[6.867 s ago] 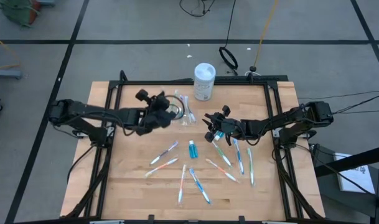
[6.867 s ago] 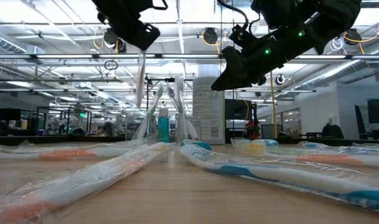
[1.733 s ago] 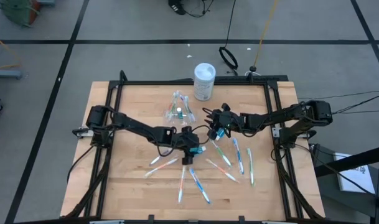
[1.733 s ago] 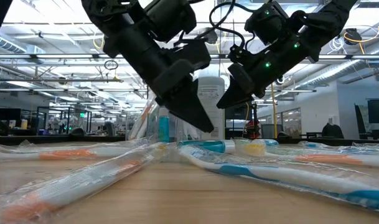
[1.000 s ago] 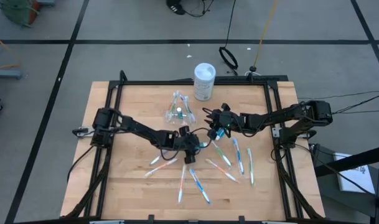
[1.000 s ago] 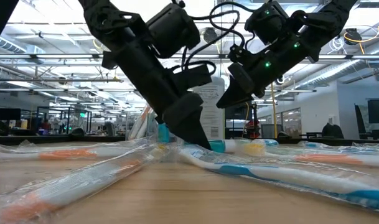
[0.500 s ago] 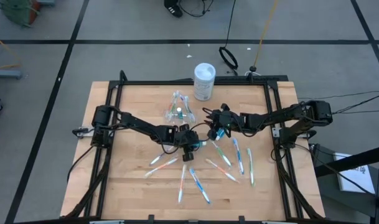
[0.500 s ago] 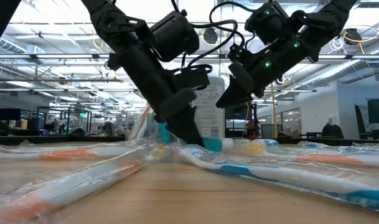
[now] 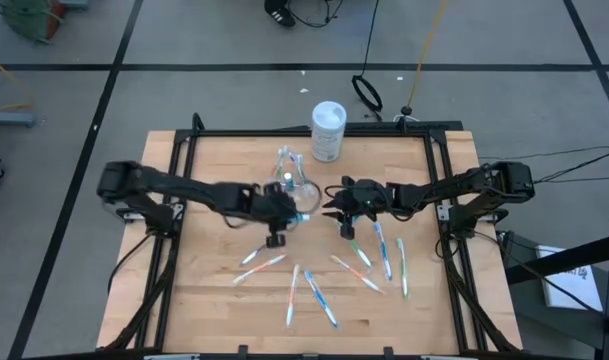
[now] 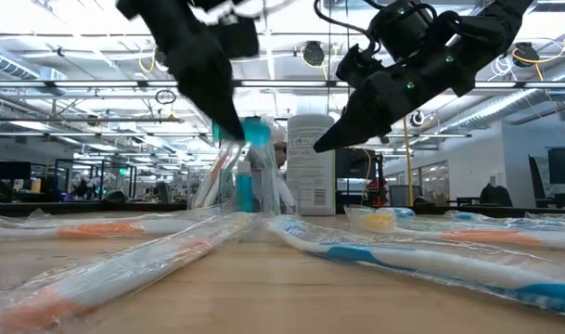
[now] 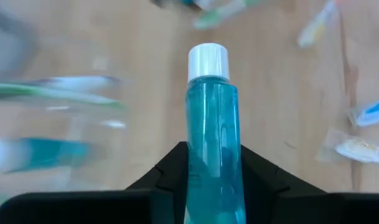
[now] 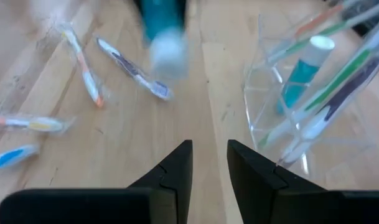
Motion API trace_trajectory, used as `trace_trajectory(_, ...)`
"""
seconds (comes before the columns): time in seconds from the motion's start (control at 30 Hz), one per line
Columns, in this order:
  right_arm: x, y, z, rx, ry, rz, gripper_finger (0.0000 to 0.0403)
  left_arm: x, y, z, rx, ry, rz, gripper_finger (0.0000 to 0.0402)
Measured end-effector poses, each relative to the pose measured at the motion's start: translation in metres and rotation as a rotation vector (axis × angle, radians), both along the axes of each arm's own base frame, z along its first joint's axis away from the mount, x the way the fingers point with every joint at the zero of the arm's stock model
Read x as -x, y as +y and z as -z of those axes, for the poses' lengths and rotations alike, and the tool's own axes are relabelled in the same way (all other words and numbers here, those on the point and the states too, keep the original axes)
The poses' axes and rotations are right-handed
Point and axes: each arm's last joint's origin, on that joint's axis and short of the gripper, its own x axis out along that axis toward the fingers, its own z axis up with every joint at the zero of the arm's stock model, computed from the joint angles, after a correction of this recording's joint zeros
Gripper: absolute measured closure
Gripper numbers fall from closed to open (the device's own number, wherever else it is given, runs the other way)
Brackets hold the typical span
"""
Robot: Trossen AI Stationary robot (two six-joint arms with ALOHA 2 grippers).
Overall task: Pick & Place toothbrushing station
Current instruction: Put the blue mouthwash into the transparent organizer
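Note:
My left gripper [image 9: 287, 212] is shut on a small blue toothpaste tube [image 9: 302, 213] with a white cap [image 11: 208, 62], held above the table just near of the clear plastic cup [image 9: 289, 182]. The cup stands upright and holds several toothbrushes and another blue tube [image 12: 304, 68]. Several wrapped toothbrushes [image 9: 319, 298] lie flat on the wood nearer the front. My right gripper [image 9: 336, 203] hovers right of the cup, its fingers [image 12: 180, 163] a narrow gap apart with nothing between them. My left gripper pinches the tube's blue body [image 11: 213, 171] between its two fingers, well behind the cap. The fingers slant down from the table's left and lie along the tube, so the cap end sticks out past the fingertips. The tube [image 10: 256, 130] is lifted clear of the table.
A taller white container [image 9: 328, 130] stands at the table's far edge behind the cup. Loose toothbrushes [image 9: 382, 248] lie under and near of my right gripper, others [image 9: 259, 266] toward the front left. A black frame [image 9: 184, 150] borders the tabletop.
My left gripper has shut on the blue tube where it lay on the table. It has then risen and drawn back toward the table's left and far side, lifting the tube clear up to beside the cup. My right gripper has turned at the wrist in place.

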Motion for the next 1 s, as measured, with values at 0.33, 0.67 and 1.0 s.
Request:
trace_trajectory(0.33,-0.007,-0.001,-0.017,0.146,-0.187,-0.052,0.0312,0.054,0.015,-0.068,-0.076,-0.349,0.011,0.0296)
trace_trajectory(0.67,-0.012,-0.012,-0.047,0.238,-0.51,-0.01,0.0312,0.086,0.038,-0.007,-0.09,-0.783,0.083,0.0295)
trace_trajectory(1.0,-0.007,-0.045,-0.045,0.255,-0.505,0.098,0.0312,0.083,0.074,0.031,-0.082,-0.822,-0.026,0.0295)
